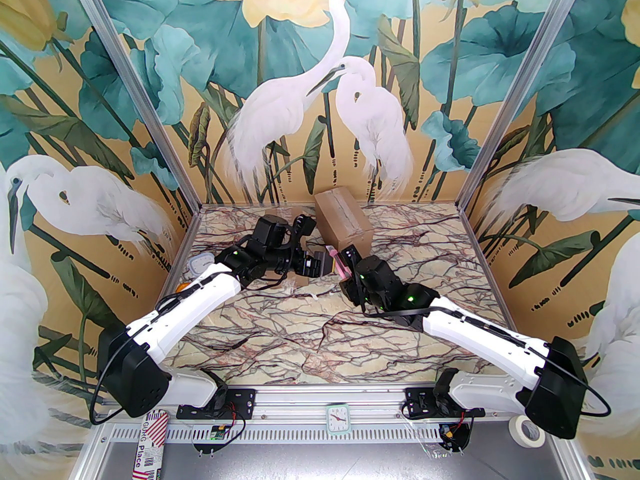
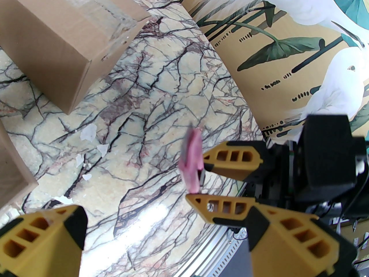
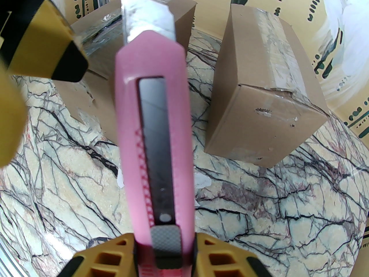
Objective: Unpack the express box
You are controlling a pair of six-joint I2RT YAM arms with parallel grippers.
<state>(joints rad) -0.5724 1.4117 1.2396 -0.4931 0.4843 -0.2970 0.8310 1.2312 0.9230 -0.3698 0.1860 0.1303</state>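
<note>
Red-and-white striped packet (image 1: 149, 440), front rail, left: lettering reads "GURG Place". Small clock (image 1: 337, 418): numerals illegible.

A brown oblong cardboard box (image 1: 344, 220), sealed with clear tape along its top seam, lies flat and skewed near the back of the marble-patterned table (image 1: 300, 338). A second taped brown carton (image 3: 86, 97) sits left of the table's centre. A pink plastic utility knife (image 3: 152, 131), with its blade extended, is raised above the table's middle and tips toward both boxes.
</note>
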